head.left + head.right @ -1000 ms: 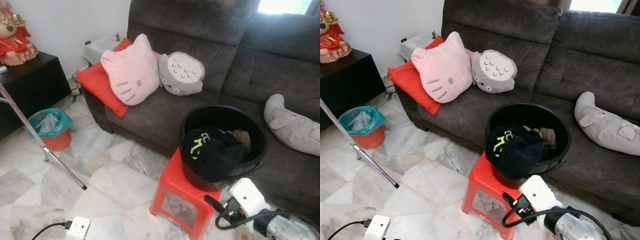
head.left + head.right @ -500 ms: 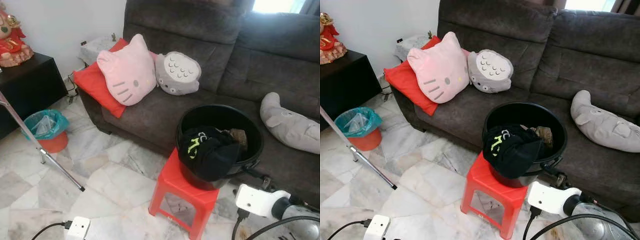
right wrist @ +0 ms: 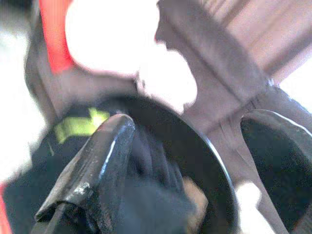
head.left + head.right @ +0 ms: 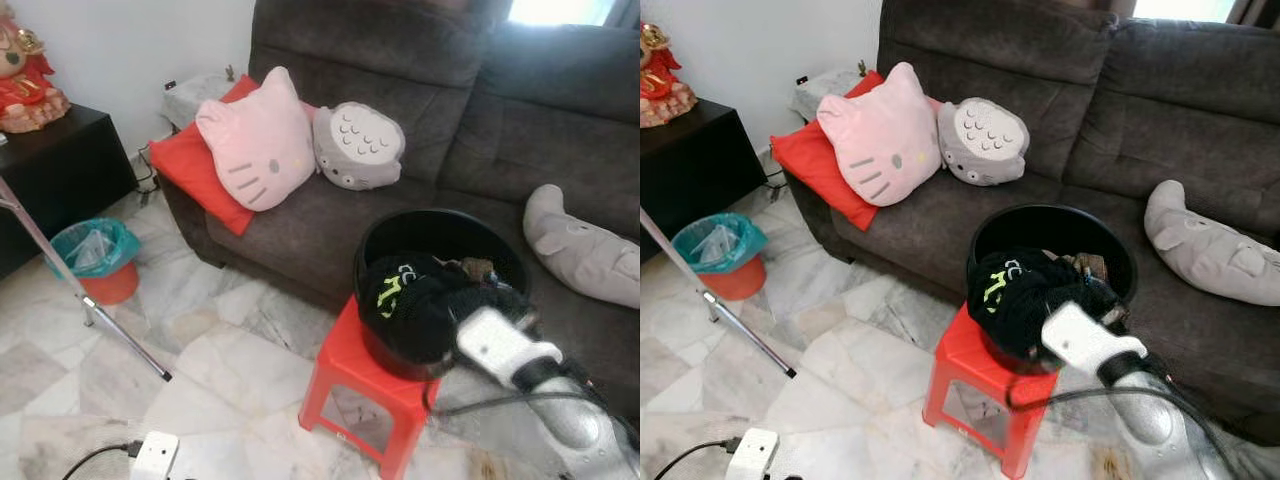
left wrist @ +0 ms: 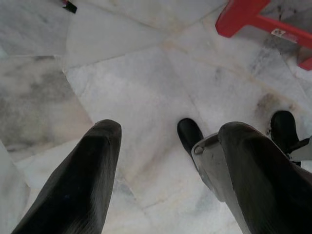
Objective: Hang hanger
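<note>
A black bucket [image 4: 440,218] stands on a red plastic stool [image 4: 345,370] in front of the sofa. A black garment with green print [image 4: 405,300] is heaped in it and hangs over its near rim. My right gripper [image 3: 187,122] is open, its two black fingers [image 3: 97,165] spread above the bucket's contents. From the head, my right arm's white wrist [image 4: 495,340] sits at the bucket's near right rim, and the right gripper [image 4: 497,296] is over the clothes. My left gripper [image 5: 168,129] hangs open above the marble floor.
A dark grey sofa [image 4: 400,60] holds a pink cat cushion [image 4: 255,140], a red cushion [image 4: 190,165], a grey round cushion [image 4: 360,145] and a grey plush [image 4: 585,255]. A metal rack leg [image 4: 90,305], a teal bin [image 4: 95,255], a black cabinet [image 4: 60,165] and my left arm's white wrist camera housing are on the left.
My right arm has risen from low beside the stool and swung in over the bucket's near rim. The head view shifted slightly.
</note>
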### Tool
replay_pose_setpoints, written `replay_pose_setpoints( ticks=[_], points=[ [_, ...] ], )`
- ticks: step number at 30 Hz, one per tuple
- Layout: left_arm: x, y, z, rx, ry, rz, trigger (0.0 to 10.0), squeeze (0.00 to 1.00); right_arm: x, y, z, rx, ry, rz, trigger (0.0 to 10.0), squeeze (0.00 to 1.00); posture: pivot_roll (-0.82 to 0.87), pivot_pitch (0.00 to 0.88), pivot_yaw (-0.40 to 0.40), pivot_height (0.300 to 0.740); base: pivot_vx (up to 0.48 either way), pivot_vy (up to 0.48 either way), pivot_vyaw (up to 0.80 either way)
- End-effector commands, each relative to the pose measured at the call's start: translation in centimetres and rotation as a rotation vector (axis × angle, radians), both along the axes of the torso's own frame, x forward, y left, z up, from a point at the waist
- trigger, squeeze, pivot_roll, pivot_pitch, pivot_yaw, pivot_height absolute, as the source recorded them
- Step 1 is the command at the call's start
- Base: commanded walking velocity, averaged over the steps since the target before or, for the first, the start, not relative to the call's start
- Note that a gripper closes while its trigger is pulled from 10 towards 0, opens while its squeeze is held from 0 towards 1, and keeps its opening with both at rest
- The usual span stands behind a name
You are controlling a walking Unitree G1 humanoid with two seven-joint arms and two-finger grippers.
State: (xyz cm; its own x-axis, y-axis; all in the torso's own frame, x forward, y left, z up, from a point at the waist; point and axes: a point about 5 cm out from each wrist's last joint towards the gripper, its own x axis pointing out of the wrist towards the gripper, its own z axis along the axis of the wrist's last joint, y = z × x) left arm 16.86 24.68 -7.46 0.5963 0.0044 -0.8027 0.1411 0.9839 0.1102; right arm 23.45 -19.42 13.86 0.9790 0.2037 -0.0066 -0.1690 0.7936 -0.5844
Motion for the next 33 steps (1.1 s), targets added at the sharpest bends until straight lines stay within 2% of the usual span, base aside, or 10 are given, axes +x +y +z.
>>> replay_pose_setpoints(
  ticks=[1, 2, 3, 5, 6, 7, 11, 18, 24, 33],
  points=[
    [-0.4, 0.2, -0.2, -0.005, 0.016, 0.01, 10.0, 0.0, -0.4, -0.3, 0.2, 0.093, 0.006, -0.034, 10.0, 0.0, -0.26, 0.0, -0.014, 0.74, 0.0, 0.0, 0.0],
    [-0.4, 0.2, -0.2, -0.005, 0.016, 0.01, 10.0, 0.0, -0.4, -0.3, 0.2, 0.093, 0.006, -0.034, 10.0, 0.0, -0.26, 0.0, -0.014, 0.74, 0.0, 0.0, 0.0],
    [-0.4, 0.2, -0.1, -0.006, 0.014, 0.006, 10.0, 0.0, -0.6, -0.2, 0.0, 0.308, 0.003, -0.102, 10.0, 0.0, -0.27, 0.0, -0.011, 0.74, 0.0, 0.0, 0.0],
    [-0.4, 0.2, -0.1, -0.006, 0.014, 0.006, 10.0, 0.0, -0.6, -0.2, 0.0, 0.308, 0.003, -0.102, 10.0, 0.0, -0.27, 0.0, -0.011, 0.74, 0.0, 0.0, 0.0],
    [-0.4, 0.2, -0.1, -0.006, 0.014, 0.005, 10.0, 0.0, -0.6, -0.2, -0.1, 0.376, 0.0, -0.129, 10.0, 0.0, -0.27, 0.0, -0.011, 0.74, 0.0, 0.0, 0.0],
    [-0.4, 0.2, -0.1, -0.006, 0.014, 0.005, 10.0, 0.0, -0.6, -0.2, -0.1, 0.376, 0.0, -0.129, 10.0, 0.0, -0.27, 0.0, -0.011, 0.74, 0.0, 0.0, 0.0],
    [-0.3, 0.2, -0.1, -0.003, 0.008, -0.001, 10.0, 0.0, 0.9, -1.0, -0.5, 0.641, -0.04, -0.262, 10.0, 0.0, -0.27, 0.0, -0.005, 0.74, 0.0, 0.0, 0.0],
    [-0.3, 0.2, 0.0, -0.001, 0.004, -0.001, 10.0, 0.0, 1.9, -0.8, -0.5, 0.661, -0.049, -0.317, 10.0, 0.0, -0.25, 0.0, -0.011, 0.74, 0.0, 0.0, 0.0],
    [-0.5, 0.3, -0.1, 0.001, 0.008, -0.002, 10.0, 0.0, 1.9, -1.1, -0.7, 0.676, -0.035, -0.348, 10.0, 0.0, -0.25, 0.0, -0.011, 0.74, 0.0, 0.0, 0.0],
    [-0.6, 0.4, -0.1, 0.002, 0.011, -0.008, 10.0, 0.0, 2.2, -0.8, -0.7, 0.669, -0.031, -0.337, 10.0, 0.0, -0.26, 0.0, -0.009, 0.74, 0.0, 0.0, -0.78]
  ],
)
